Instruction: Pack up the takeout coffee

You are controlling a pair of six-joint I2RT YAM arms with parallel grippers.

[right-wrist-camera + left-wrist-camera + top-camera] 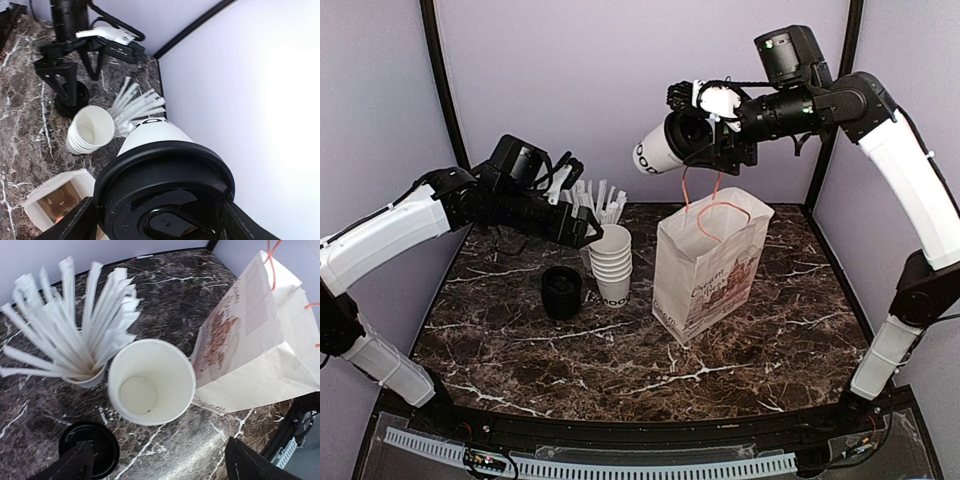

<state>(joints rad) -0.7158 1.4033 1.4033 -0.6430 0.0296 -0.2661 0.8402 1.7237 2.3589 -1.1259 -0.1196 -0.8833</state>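
Right gripper fingers clamp the lid end of the takeout coffee. The cup lies sideways in the air, base pointing to 9 o'clock, at 12 o'clock of the open paper bag. Left gripper fingers are spread wide over the stack of lidless cups, holding nothing. Straw cup touches the stack at 10 o'clock; black lids sit at its 8 o'clock.

takeout coffee lettering partly hidden, paper bag cropped at right edge
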